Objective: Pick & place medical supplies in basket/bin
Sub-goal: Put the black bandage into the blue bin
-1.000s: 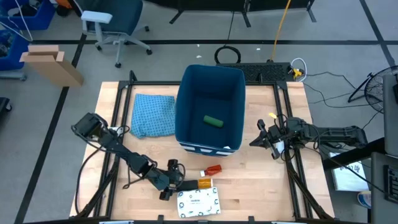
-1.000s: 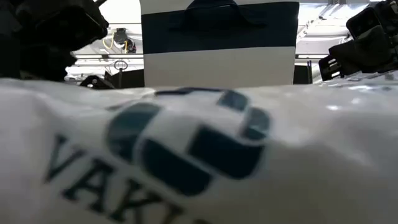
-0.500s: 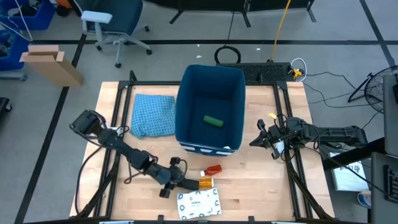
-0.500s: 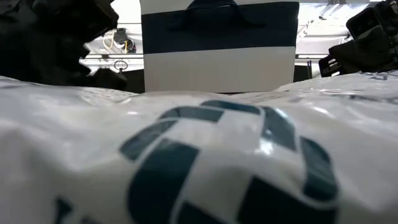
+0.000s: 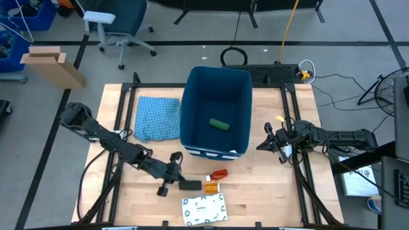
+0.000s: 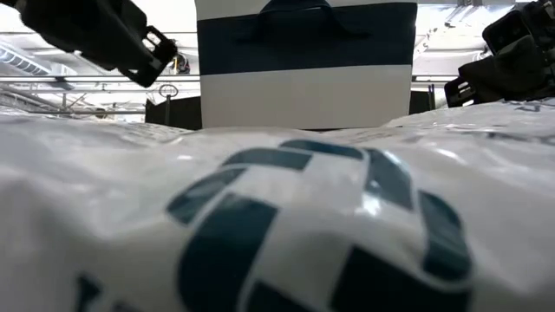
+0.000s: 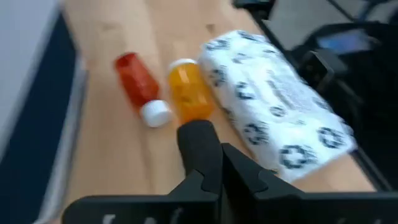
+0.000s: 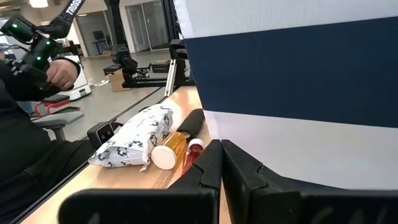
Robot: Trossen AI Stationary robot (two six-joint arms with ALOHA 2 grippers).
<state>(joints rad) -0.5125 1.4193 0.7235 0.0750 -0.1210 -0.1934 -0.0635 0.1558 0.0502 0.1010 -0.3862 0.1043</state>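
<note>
An orange bottle [image 5: 211, 187] lies on its side on the wooden table, beside a slim red tube [image 5: 218, 174] with a white cap. A flat white packet with dark green print [image 5: 204, 208] lies near the front edge and fills the low view [image 6: 286, 225]. A green cylinder [image 5: 219, 124] lies in the deep dark-blue bin [image 5: 192, 96]. My left gripper [image 5: 192, 185] is shut and well above the table, its tips above a black cylinder's left end [image 7: 193, 115]. My right gripper [image 5: 263, 145] is shut and waits right of the bin. My left gripper's shut fingertips [image 7: 198, 134] come level from the table's left and stand above the black cylinder's near end, short of the orange bottle. They do not touch it. The bottle lies flat on the table.
A light blue patterned cloth [image 5: 158, 118] lies left of the bin. The bin's white-striped short side [image 8: 298, 137] faces the front edge, close behind the tube and bottle. A person [image 8: 31, 124] shows beyond the table in the right wrist view.
My left gripper has risen, staying near the orange bottle, as its arm stretched out. In the low view the arm has risen out of the left side. The white packet shifted a little in front of the low camera about a second ago.
</note>
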